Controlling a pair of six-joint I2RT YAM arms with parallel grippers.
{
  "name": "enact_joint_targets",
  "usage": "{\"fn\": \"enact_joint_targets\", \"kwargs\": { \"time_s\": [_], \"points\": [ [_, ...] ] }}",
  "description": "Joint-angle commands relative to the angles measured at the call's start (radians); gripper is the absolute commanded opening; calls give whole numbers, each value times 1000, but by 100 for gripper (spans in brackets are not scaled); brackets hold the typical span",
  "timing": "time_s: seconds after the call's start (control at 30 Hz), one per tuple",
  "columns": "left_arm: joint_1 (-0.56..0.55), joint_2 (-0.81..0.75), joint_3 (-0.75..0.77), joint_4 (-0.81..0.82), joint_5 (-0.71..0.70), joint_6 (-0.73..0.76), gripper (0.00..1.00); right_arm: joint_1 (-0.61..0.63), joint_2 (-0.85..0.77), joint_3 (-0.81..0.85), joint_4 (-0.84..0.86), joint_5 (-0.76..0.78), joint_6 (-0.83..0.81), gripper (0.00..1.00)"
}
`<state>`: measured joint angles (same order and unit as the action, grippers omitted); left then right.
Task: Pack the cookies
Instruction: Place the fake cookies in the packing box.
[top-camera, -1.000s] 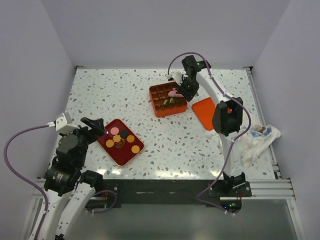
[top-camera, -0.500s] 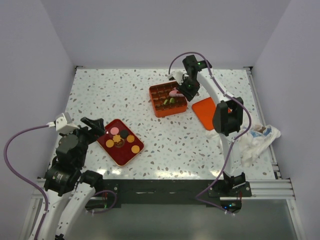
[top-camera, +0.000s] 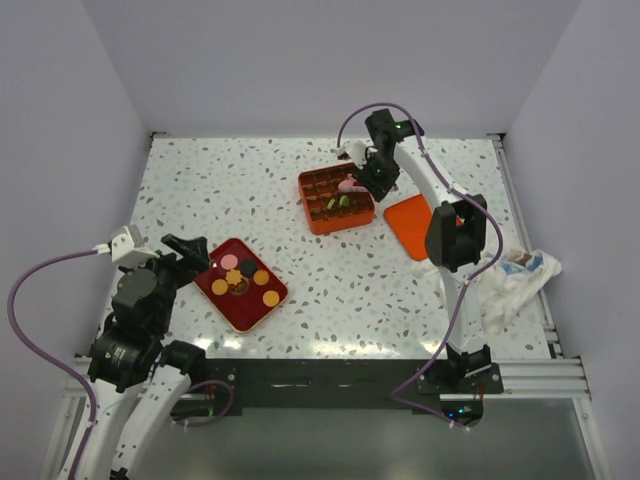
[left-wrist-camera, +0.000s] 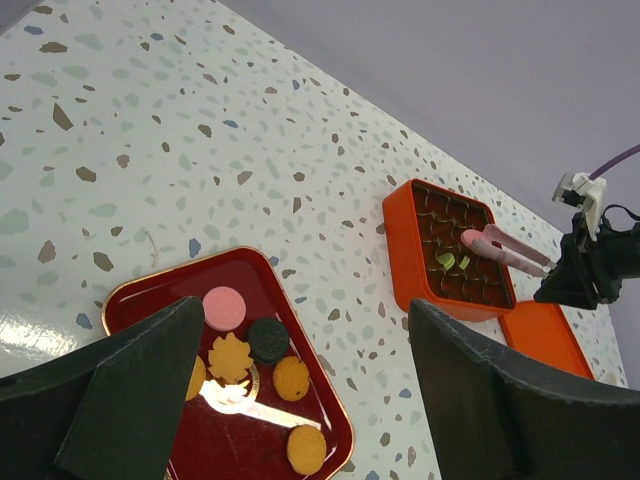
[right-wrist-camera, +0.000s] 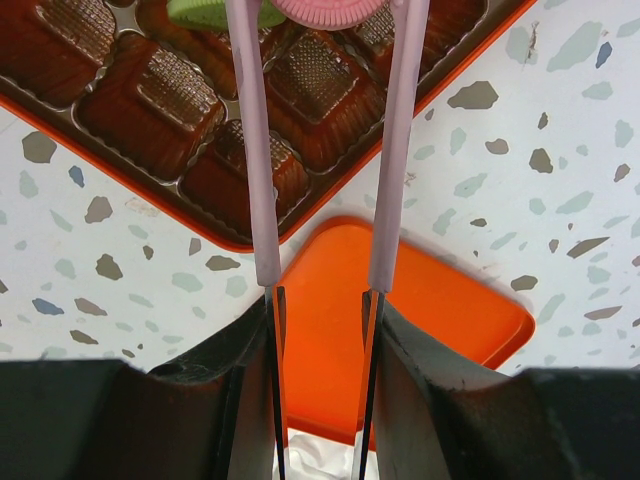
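1. Right hand (right-wrist-camera: 320, 335) is clenched on pink tongs (right-wrist-camera: 255, 150). The two blades run straight out from the fingers, long axis pointing away from the hand and over the box (top-camera: 305, 208).
2. A pink cookie (right-wrist-camera: 335, 8) is pinched at the tong tips, at the far end from the hand, above the box's cells near its right side. I cannot tell whether it touches the liner yet.
3. A green cookie (right-wrist-camera: 205, 12) sits in a cell just beside it.
4. Lid (right-wrist-camera: 400, 310) lies flat on the desk (top-camera: 350, 270) beside the box, directly under the wrist.
5. Left hand (top-camera: 188, 252) is released, fingers spread, grasping nothing, hovering at the edge of the red tray (left-wrist-camera: 235, 440).
6. Cookies left to pack, pink (left-wrist-camera: 224, 306), dark (left-wrist-camera: 268, 338) and several orange, lie on that tray, well apart from the box.
7. My read: the drop turns on the tips being centred over a free cell. The left arm is nearer the tray, but the right has the tongs.
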<state>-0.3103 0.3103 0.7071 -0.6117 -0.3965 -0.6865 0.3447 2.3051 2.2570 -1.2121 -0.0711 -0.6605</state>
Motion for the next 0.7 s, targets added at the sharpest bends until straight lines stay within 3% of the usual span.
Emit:
{"fn": "enact_joint_targets", "kwargs": {
  "time_s": [0.0,0.4,0.67],
  "points": [
    [-4,-2,5,26,1,7,88,5,2,32,-6,-22,13,21],
    [-4,4,5,33,2,8,88,22,7,21,-20,-18,-7,23],
    [-3,9,5,38,4,11,88,24,11,27,-13,-6,1,31]
  ]
}}
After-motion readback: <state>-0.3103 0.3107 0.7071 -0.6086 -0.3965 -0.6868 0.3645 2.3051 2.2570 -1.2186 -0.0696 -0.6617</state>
